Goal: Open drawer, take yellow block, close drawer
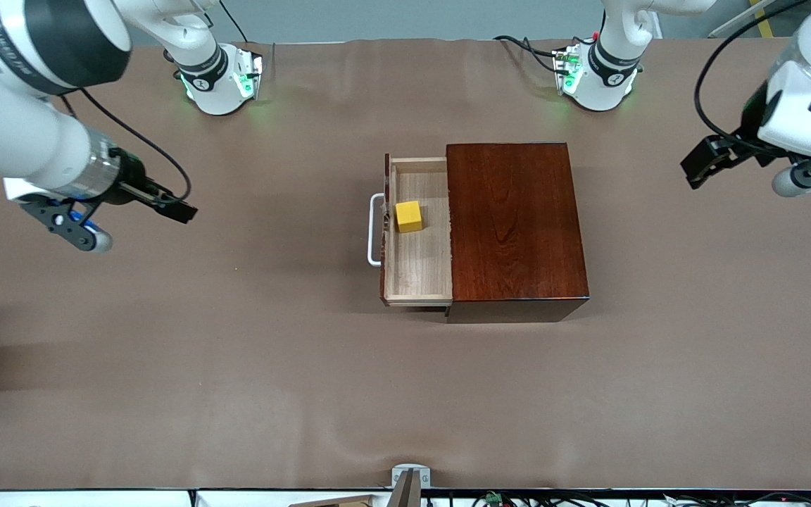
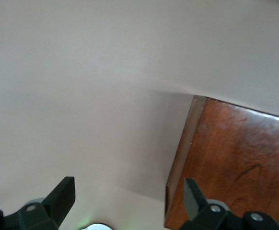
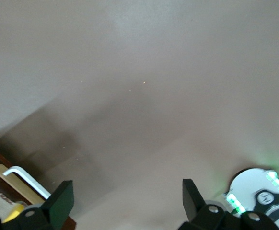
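Observation:
The dark reddish-brown wooden box (image 1: pixel 514 225) stands mid-table. Its drawer (image 1: pixel 419 264) is pulled out toward the right arm's end, with the white loop handle (image 1: pixel 375 229) at its front. The yellow block (image 1: pixel 409 216) lies in the drawer's pale interior. My right gripper (image 1: pixel 179 209) hovers open and empty over the table at the right arm's end, apart from the handle. Its wrist view shows the handle (image 3: pixel 27 179) and a bit of the block (image 3: pixel 15 211) at the lower left, outside the open fingers (image 3: pixel 127 199). My left gripper (image 1: pixel 701 165) is open and empty over the left arm's end, its wrist view (image 2: pixel 130 196) showing the box (image 2: pixel 235 163).
The brown table cover (image 1: pixel 236 352) spreads wide around the box. The two arm bases (image 1: pixel 219 77) (image 1: pixel 599 74) stand at the edge farthest from the front camera. A small metal bracket (image 1: pixel 409 482) sits at the nearest edge.

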You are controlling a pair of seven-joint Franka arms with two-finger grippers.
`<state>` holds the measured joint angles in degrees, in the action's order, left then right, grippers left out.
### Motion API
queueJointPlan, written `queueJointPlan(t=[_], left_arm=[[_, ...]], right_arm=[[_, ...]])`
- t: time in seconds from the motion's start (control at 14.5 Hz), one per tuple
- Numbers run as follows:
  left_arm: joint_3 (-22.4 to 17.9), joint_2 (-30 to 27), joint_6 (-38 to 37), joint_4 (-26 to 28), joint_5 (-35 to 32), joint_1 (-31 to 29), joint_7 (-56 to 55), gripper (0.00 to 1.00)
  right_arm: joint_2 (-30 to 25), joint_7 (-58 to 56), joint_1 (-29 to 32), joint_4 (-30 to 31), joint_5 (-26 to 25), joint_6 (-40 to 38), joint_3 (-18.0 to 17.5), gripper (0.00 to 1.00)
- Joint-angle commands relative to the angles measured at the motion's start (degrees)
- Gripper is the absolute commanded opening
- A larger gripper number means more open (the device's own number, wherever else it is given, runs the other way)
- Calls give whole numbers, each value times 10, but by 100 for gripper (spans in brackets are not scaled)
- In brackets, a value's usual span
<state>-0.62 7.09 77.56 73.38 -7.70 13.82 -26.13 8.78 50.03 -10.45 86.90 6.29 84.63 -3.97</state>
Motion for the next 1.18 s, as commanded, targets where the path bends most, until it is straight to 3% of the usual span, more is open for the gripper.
queueJointPlan(t=[0.0, 0.28, 0.48, 1.11], left_arm=[[8, -45, 7, 64, 8, -28, 36, 100], [8, -90, 50, 132, 35, -76, 99, 100], [9, -93, 72, 140, 41, -88, 125, 100], [9, -108, 102, 164, 49, -88, 206, 100]], right_arm=[[4, 91, -40, 2, 8, 18, 5, 100], [18, 256, -99, 2, 8, 69, 5, 100], [27, 289, -140, 4, 7, 88, 5, 100], [93, 540, -247, 3, 3, 203, 5, 100]])
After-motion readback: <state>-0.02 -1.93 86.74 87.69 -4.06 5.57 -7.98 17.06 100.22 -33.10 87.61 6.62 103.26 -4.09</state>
